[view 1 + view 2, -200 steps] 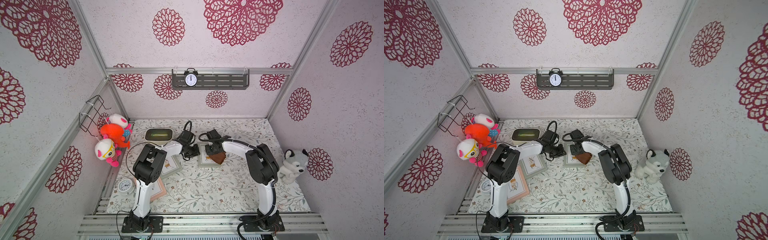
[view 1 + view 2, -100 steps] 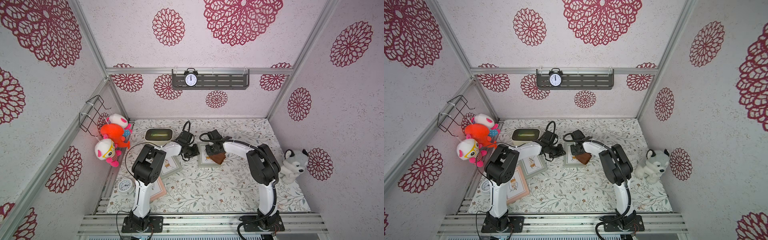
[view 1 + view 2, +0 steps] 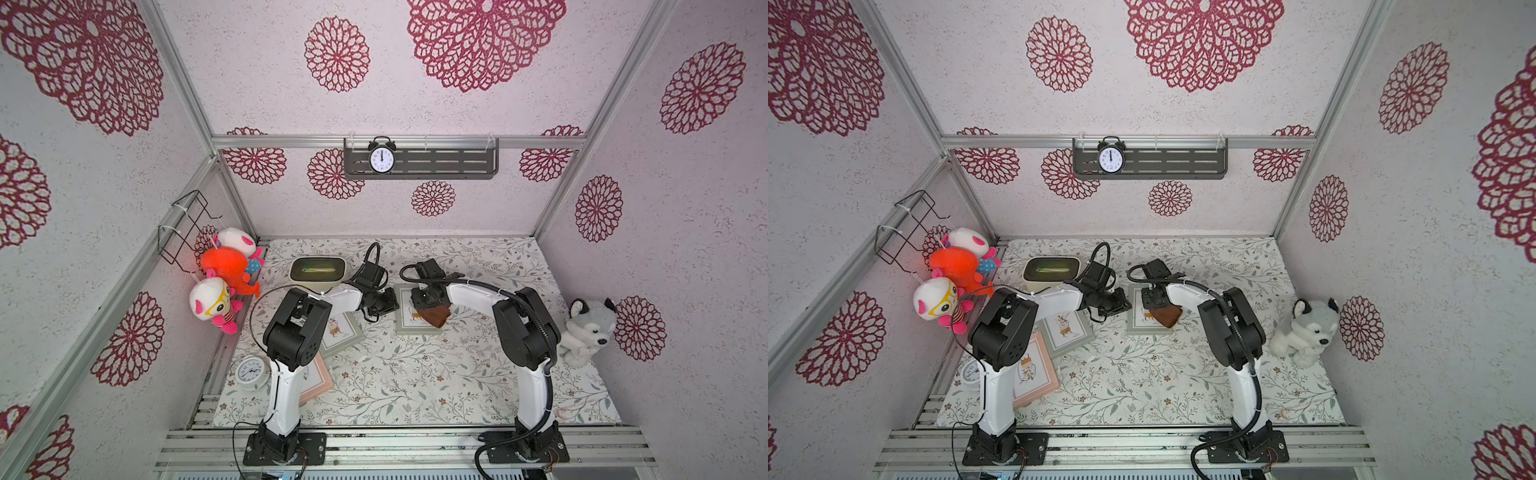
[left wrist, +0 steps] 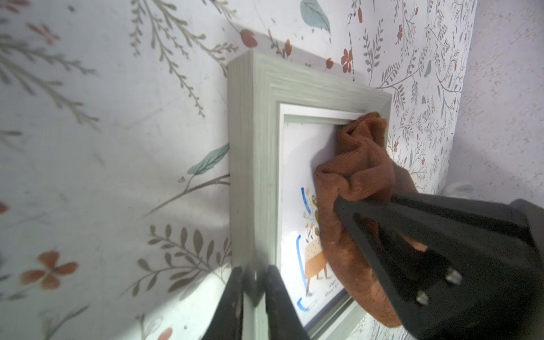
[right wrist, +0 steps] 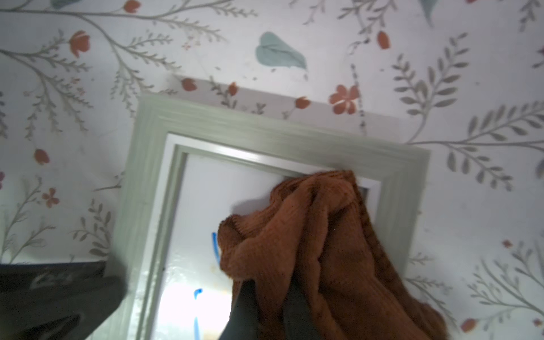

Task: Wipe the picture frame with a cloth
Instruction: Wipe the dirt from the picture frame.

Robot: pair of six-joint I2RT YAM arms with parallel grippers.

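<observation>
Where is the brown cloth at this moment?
In both top views the cloth lies on the grey frame near the middle of the table, pinched by the right gripper.

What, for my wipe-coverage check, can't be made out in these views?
- glass under the cloth: hidden by it, both wrist views.
- picture frame: partly cut off by the right wrist view's edge; glare whitens the print.
- right gripper tips: buried in cloth folds.
- pink frame: partly behind the left arm, top views.
- white table clock: dial too small to read.

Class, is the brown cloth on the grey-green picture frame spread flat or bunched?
Bunched: the brown fabric cloth shows deep folds, pinched by the right hand.
</observation>
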